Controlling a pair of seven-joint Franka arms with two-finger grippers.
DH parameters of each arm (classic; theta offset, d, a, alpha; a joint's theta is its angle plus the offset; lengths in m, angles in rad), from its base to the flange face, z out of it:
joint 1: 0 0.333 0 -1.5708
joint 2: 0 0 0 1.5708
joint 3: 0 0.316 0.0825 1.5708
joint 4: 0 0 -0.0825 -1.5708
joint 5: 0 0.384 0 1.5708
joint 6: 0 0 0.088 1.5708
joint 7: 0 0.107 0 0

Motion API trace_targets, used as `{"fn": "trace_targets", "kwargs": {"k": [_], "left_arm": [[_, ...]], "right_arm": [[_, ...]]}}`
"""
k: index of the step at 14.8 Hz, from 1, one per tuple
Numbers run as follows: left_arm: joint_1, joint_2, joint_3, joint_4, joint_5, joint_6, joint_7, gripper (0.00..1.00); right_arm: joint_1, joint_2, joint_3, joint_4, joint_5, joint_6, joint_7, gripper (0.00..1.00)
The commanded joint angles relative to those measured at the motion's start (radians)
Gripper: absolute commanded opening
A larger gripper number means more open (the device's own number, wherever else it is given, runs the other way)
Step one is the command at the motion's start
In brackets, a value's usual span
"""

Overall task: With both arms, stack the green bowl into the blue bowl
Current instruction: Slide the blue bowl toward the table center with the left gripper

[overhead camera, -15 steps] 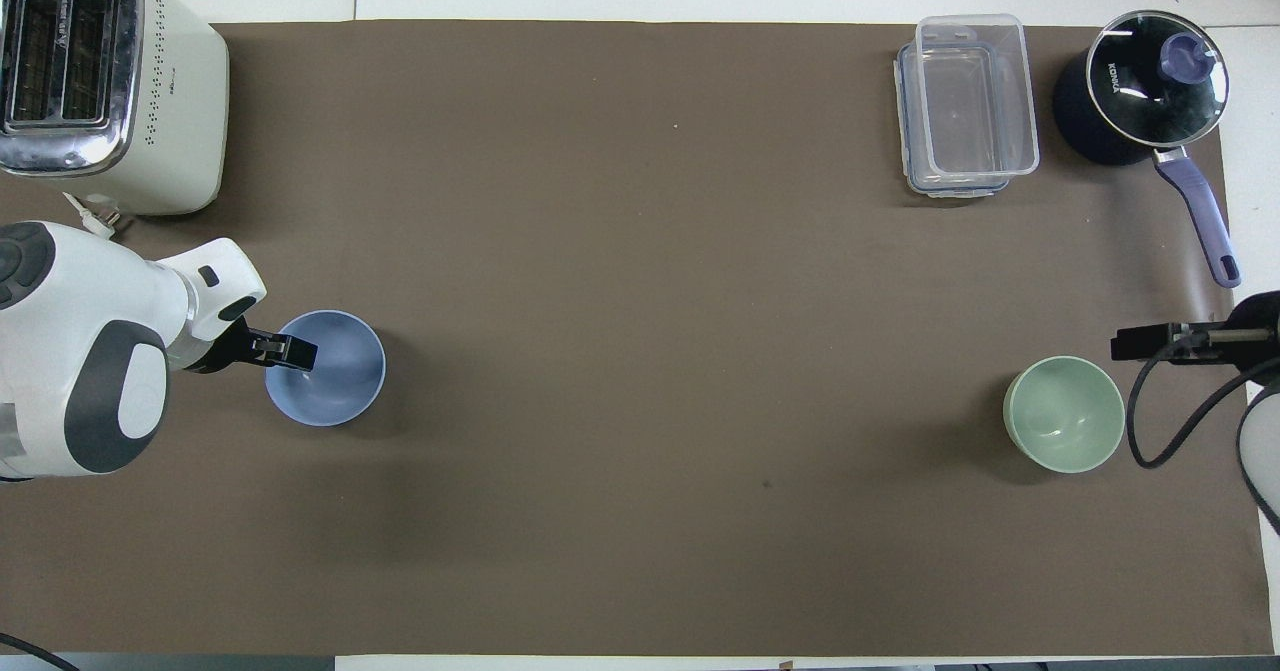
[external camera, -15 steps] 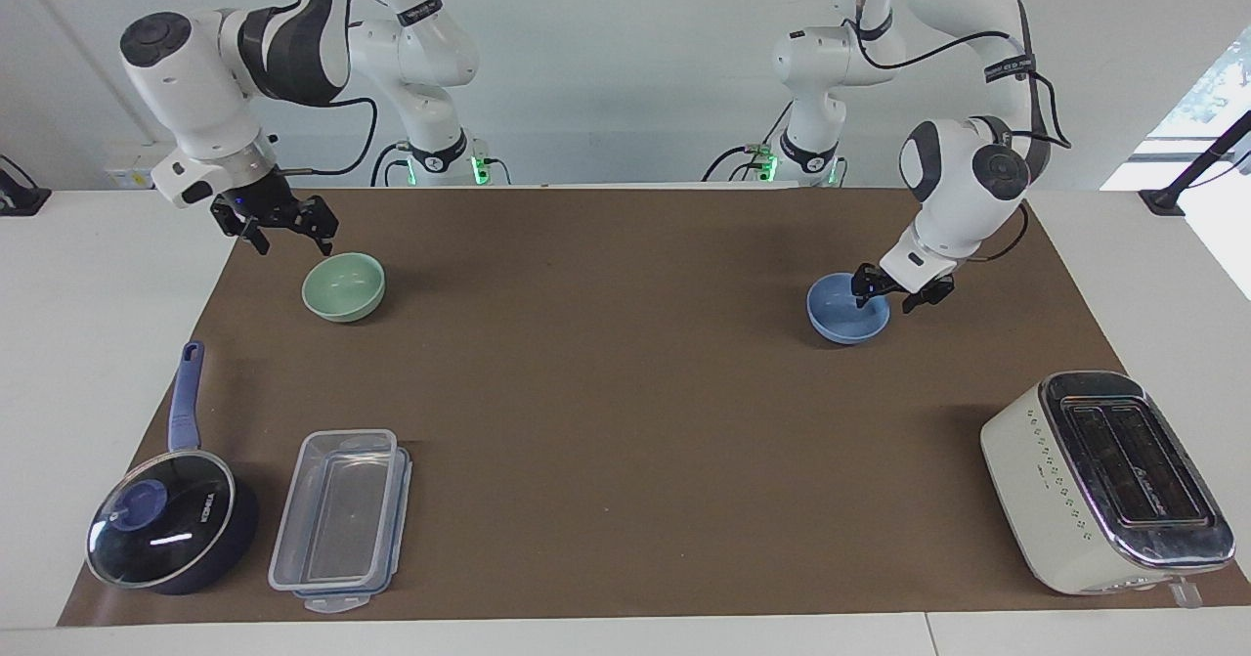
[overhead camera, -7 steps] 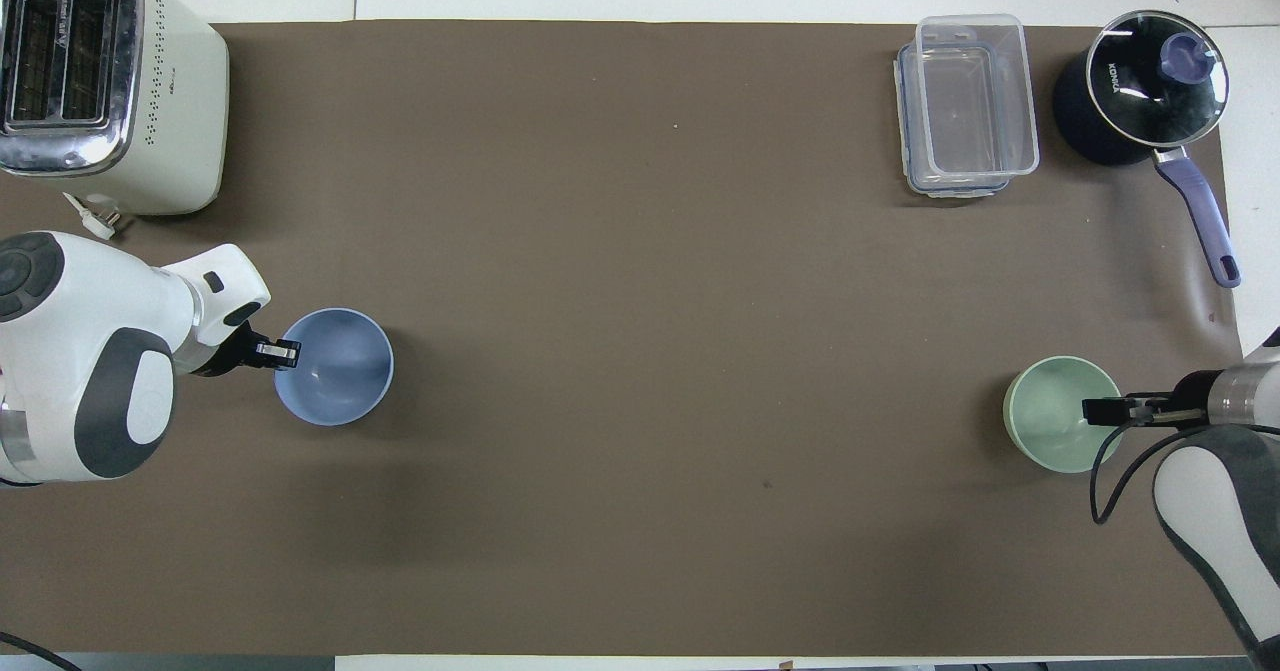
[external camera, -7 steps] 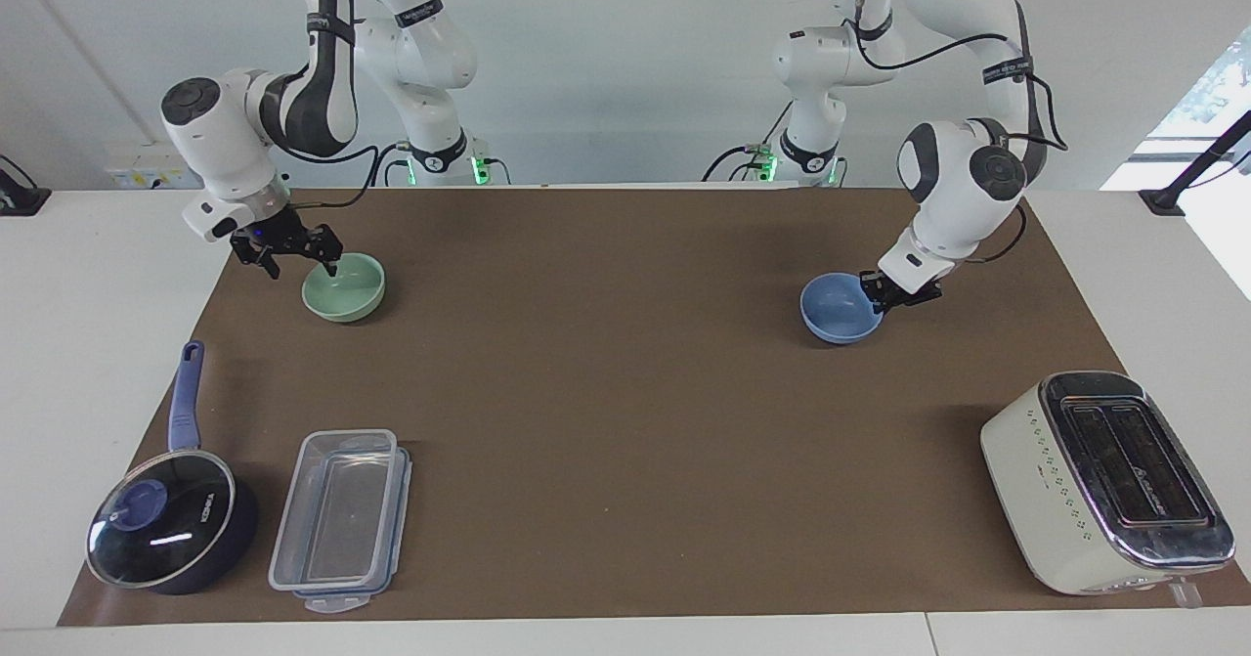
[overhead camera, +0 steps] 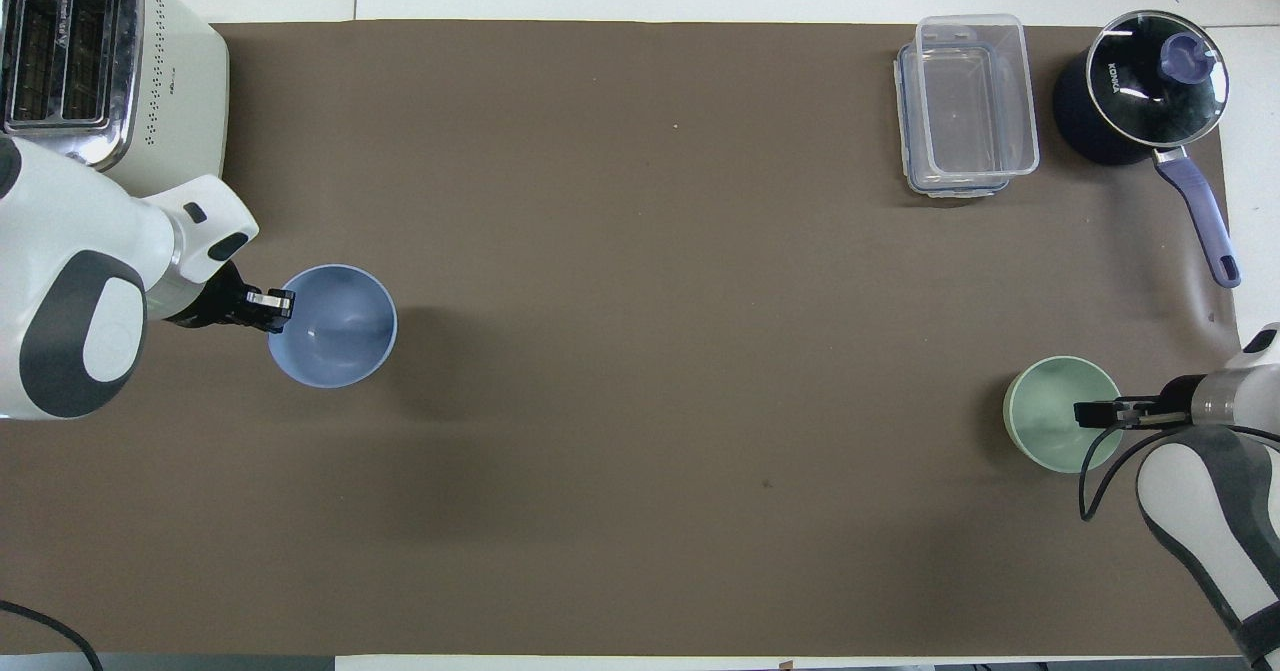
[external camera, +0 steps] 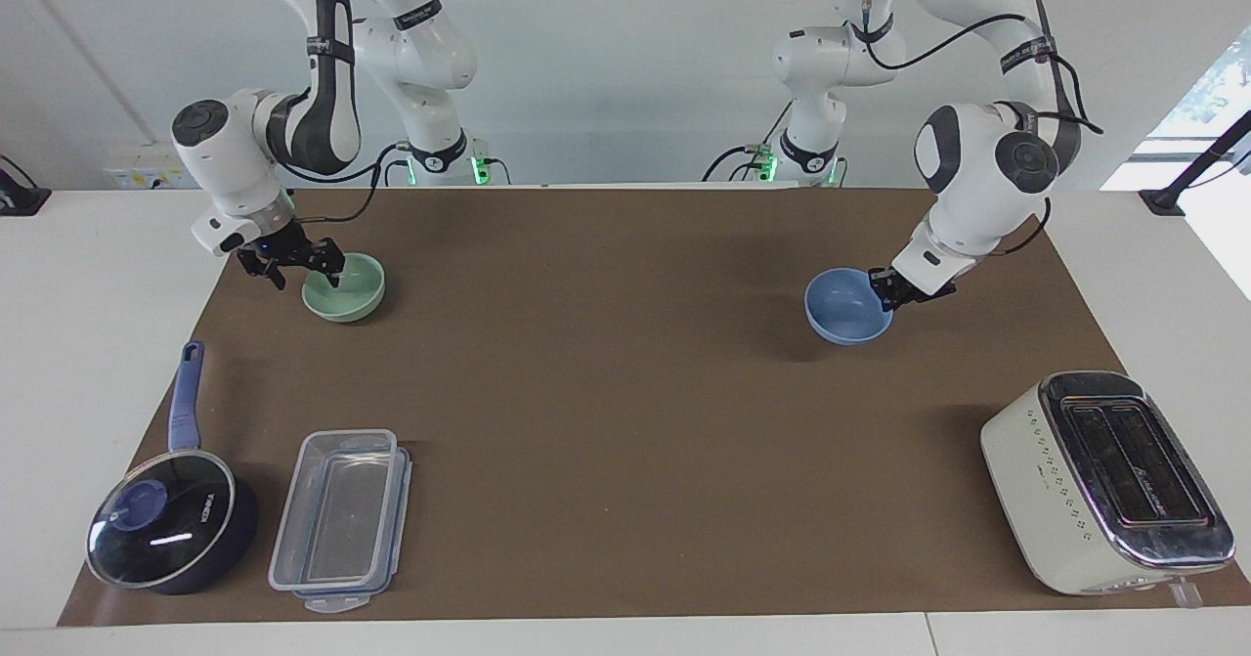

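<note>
Presently the left claw [external camera: 891,291] grips the rim of the blue bowl [external camera: 846,306] at the bowl's 3 o'clock edge in the facing view, its fingers shut on the wall. That bowl hangs tilted and clear of the brown mat [external camera: 625,392], over the left arm's end of the bench [external camera: 88,275], with its shadow on the mat beneath it. In the overhead view the same claw [overhead camera: 268,311] meets the bowl [overhead camera: 333,326] at its 9 o'clock edge, and the bowl's mouth leans away from the claw.

The right claw [external camera: 293,263] is down at the green bowl [external camera: 344,287], at the bowl's 9 o'clock edge in the facing view. It stands parted, one finger over the rim inside the bowl and the other outside; whether either finger touches the wall I cannot tell. The green bowl sits flat on the mat at the right arm's end of the bench. From overhead this claw [overhead camera: 1105,414] reaches over the bowl [overhead camera: 1055,411] from its 3 o'clock side.

The two bowls lie well apart. A toaster [external camera: 1109,480] stands at the left arm's end, farther from the robots than the blue bowl. A clear container [external camera: 340,519] and a lidded saucepan [external camera: 166,519] rest at the right arm's end, farther from the robots than the green bowl.
</note>
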Motion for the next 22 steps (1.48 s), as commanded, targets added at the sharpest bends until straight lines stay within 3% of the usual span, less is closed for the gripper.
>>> {"fn": "trace_targets", "kwargs": {"k": [1, 4, 7, 8, 9, 10, 11, 18, 19, 20, 22], "left_arm": [[-0.175, 0.074, 0.003, 0.131, -0.057, -0.061, -0.271, 0.0], [-0.371, 0.064, 0.003, 0.073, -0.084, 0.048, -0.539, 0.0], [-0.511, 0.077, 0.003, 0.006, -0.095, 0.18, -0.68, 0.0], [-0.543, 0.094, 0.001, -0.016, -0.103, 0.23, -0.699, 0.0], [-0.565, 0.114, 0.003, -0.019, -0.11, 0.257, -0.714, 0.0], [-0.571, 0.136, 0.003, -0.017, -0.11, 0.266, -0.716, 0.0], [-0.571, 0.14, 0.001, -0.017, -0.11, 0.269, -0.714, 0.0], [-0.574, 0.179, 0.003, -0.021, -0.11, 0.315, -0.655, 0.0], [-0.571, 0.17, 0.003, -0.021, -0.11, 0.305, -0.627, 0.91], [-0.553, 0.139, 0.006, -0.014, -0.11, 0.262, -0.621, 1.0], [-0.486, 0.067, 0.006, 0.005, -0.11, 0.164, -0.592, 1.0]], "right_arm": [[-0.016, -0.013, 0.007, -0.018, 0.022, 0.02, -0.036, 0.9], [-0.016, -0.013, 0.007, -0.024, 0.022, 0.022, -0.034, 0.86], [-0.016, -0.016, 0.007, -0.04, 0.022, 0.055, -0.033, 0.83], [-0.016, -0.016, 0.007, -0.041, 0.022, 0.06, -0.031, 0.78], [-0.016, -0.016, 0.007, -0.041, 0.022, 0.06, -0.031, 0.5], [-0.016, -0.016, 0.007, -0.041, 0.022, 0.06, -0.03, 0.05], [-0.016, -0.016, 0.007, -0.041, 0.022, 0.06, -0.03, 0.0], [-0.017, -0.018, 0.007, -0.033, 0.022, 0.039, -0.022, 0.0], [-0.017, -0.019, 0.009, -0.004, 0.023, -0.007, -0.021, 0.0], [-0.011, -0.024, 0.01, 0.046, 0.042, -0.079, -0.021, 0.0], [-0.002, -0.025, 0.016, 0.122, 0.08, -0.165, -0.019, 0.0]]}}
